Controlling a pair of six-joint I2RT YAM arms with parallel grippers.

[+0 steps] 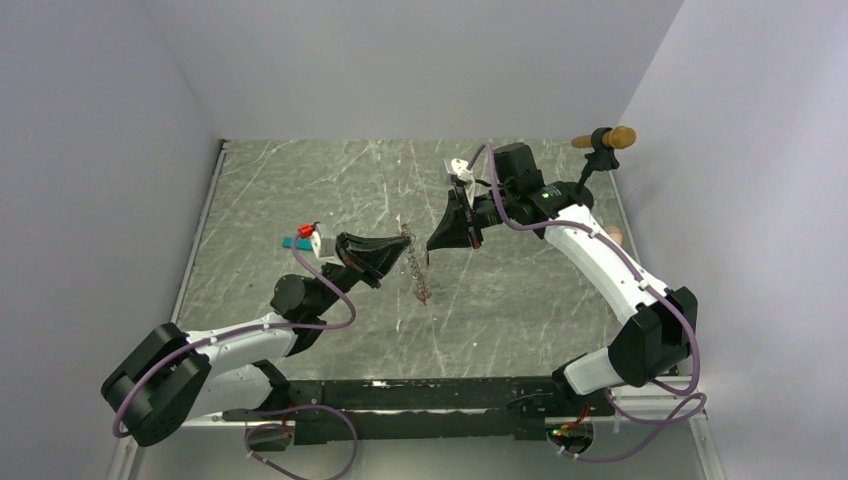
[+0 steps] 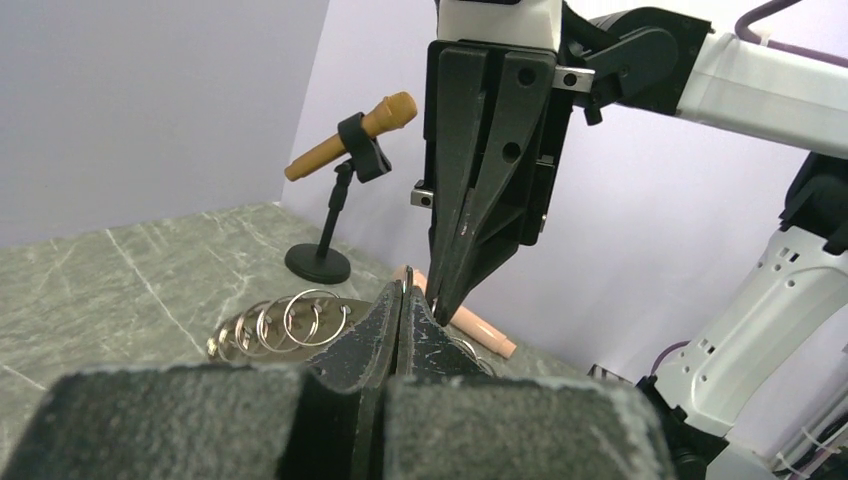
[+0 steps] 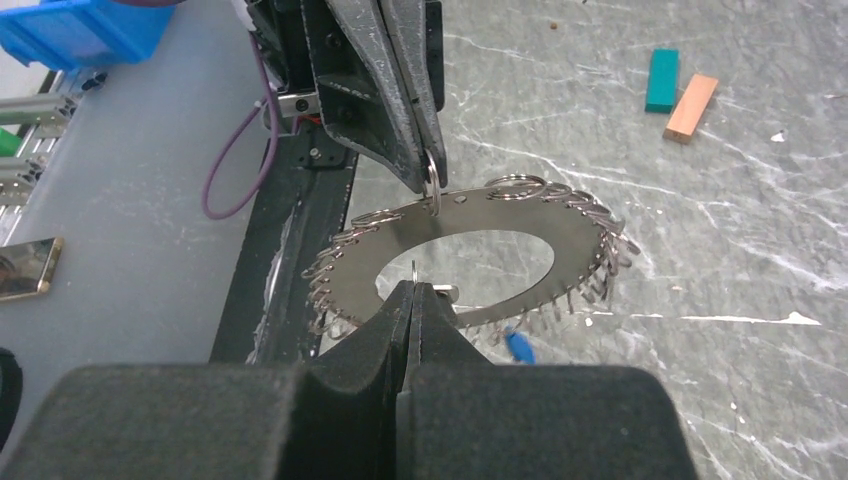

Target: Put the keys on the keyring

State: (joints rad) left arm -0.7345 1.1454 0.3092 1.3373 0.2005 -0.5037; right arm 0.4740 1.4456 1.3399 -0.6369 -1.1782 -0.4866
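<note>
Here, left fingers (image 3: 395, 120): clenched, tips pinching one small split ring on the far rim of the keyring (image 3: 480, 212).
Right fingers (image 3: 375, 330): clenched too, apparently on a separate thin item clear of the plate, opposite the left pair.
Keyring: a flat metal plate fringed with small rings, hanging from the left gripper alone. From above it shows edge-on, its long axis running away from the arm bases. Its low edge is clear of the surface (image 3: 640, 330).
Key: one blue key (image 3: 517, 346) sits just under the near rim, beside and right of the right fingertips, lying slantwise. Whether it already hangs on a ring is unclear.
Deciding relation: that key is much closer to the right arm than the left, so the left would probably steady the plate while the right lets go to fetch it.
</note>
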